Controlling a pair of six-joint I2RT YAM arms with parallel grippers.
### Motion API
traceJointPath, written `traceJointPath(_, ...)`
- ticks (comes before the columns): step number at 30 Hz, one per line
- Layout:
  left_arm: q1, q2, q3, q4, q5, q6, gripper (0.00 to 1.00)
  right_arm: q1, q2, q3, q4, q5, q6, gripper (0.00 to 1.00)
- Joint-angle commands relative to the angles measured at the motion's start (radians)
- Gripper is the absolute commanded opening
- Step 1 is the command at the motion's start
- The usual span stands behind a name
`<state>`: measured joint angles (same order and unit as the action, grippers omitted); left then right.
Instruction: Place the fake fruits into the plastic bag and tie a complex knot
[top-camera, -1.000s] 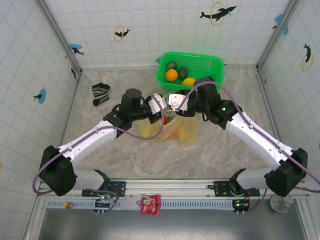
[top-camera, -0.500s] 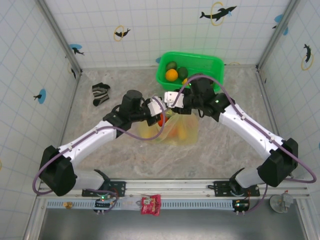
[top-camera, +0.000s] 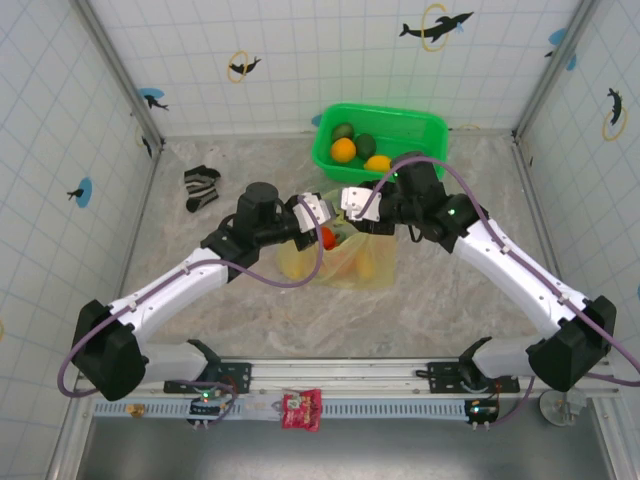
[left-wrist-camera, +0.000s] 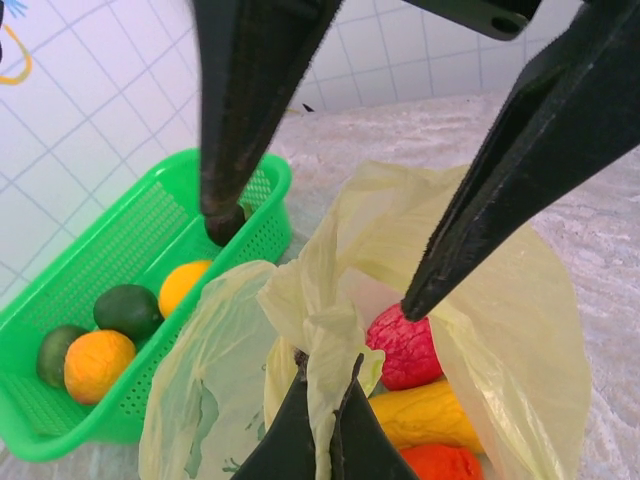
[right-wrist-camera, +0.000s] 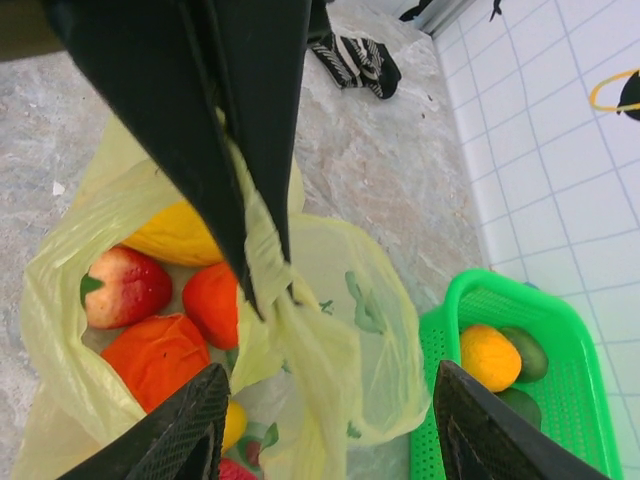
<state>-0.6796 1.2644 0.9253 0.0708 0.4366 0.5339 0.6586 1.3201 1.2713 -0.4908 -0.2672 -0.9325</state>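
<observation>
Change from half a second ago: right gripper (top-camera: 347, 203) has drawn back slightly rightward from its spot nearer the basket (top-camera: 425, 125), returning to about where it stood a second ago; the right arm's shoulder has swung outward again. The left arm's wrist has shifted a little left. Bag (top-camera: 365, 262), basket and sock (top-camera: 201, 186) lie as before.

Left gripper (left-wrist-camera: 328, 365): fingers closed tight, pinching a gathered strip of the bag's thin yellow-green film at its mouth and holding it raised above the fruit inside.

Right gripper: fingers well apart, nothing held. In the left wrist view its two dark fingers straddle the raised strip, one tip low beside the pink-red fruit (left-wrist-camera: 405, 347), the other out toward the basket. Whether either finger touches the film cannot be told.

Bag: on the marbled table (top-camera: 250, 310), between the two grippers, just in front of the basket, with its mouth open upward.

Fruits in the bag: strawberry (right-wrist-camera: 125, 285), orange piece (right-wrist-camera: 155, 355), red piece (right-wrist-camera: 210, 300) and yellow piece (right-wrist-camera: 175, 235), all lying together at the bottom.

Fruits in the basket: one orange (top-camera: 343, 150), two dark green (top-camera: 343, 131) (top-camera: 366, 143), one yellow (top-camera: 378, 162).

Sock: striped, at the far left of the table, well apart from the bag.
</observation>
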Motion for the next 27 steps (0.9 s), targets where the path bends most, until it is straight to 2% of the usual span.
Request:
traceJointPath(1, 0.011, -0.025, -0.013, 0.063, 0.039, -0.044, 0.00, -0.015, -0.038, -0.021, 0.020, -0.007, 0.027, 0.57)
traceJointPath(7, 0.023, -0.029, -0.027, 0.093, 0.083, -0.066, 0.00, -0.028, -0.038, -0.025, 0.037, -0.066, 0.051, 0.57)
traceJointPath(12, 0.023, -0.032, -0.036, 0.093, 0.093, -0.060, 0.00, -0.010, 0.054, 0.041, -0.010, -0.065, 0.030, 0.58)
traceJointPath(17, 0.023, -0.037, -0.039, 0.090, 0.099, -0.052, 0.00, 0.019, 0.124, 0.086, -0.047, -0.037, -0.001, 0.54)
traceJointPath(20, 0.023, -0.039, -0.038, 0.084, 0.103, -0.046, 0.00, 0.022, 0.154, 0.105, -0.061, -0.014, -0.021, 0.44)
traceJointPath(25, 0.023, -0.044, -0.040, 0.072, 0.110, -0.028, 0.00, 0.036, 0.176, 0.128, -0.053, 0.009, -0.030, 0.20)
traceJointPath(27, 0.023, -0.048, -0.044, 0.073, 0.108, -0.026, 0.00, 0.043, 0.174, 0.125, -0.043, 0.026, -0.035, 0.14)
